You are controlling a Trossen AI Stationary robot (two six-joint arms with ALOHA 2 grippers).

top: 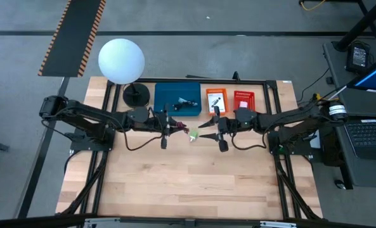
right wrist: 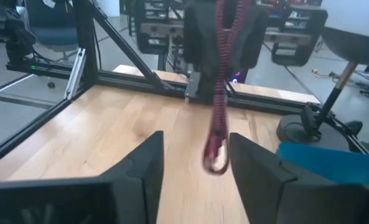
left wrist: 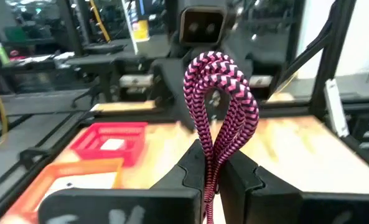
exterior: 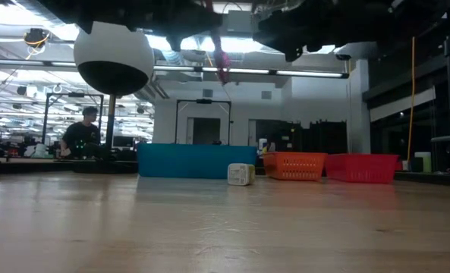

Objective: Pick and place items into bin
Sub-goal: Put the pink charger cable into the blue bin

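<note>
A red-and-black braided cord is folded into a loop and held in my left gripper, which is shut on it above the table's middle. In the low view the cord dangles in the air, in front of the blue bin. My right gripper is open and faces the left one from the table's right, with the cord hanging just beyond its fingers. A small green-and-white item rests on the table between the two grippers. My left gripper pinches the cord between its two fingers, on several strands bunched together partway along the folded bundle. The cord is lifted clear of the table. Its looped end hangs slack below the gripper.
Three bins stand in a row along the far edge: blue with small items inside, orange with a white card, red. A white globe lamp on a black base stands far left. Bare wood fills the near half.
</note>
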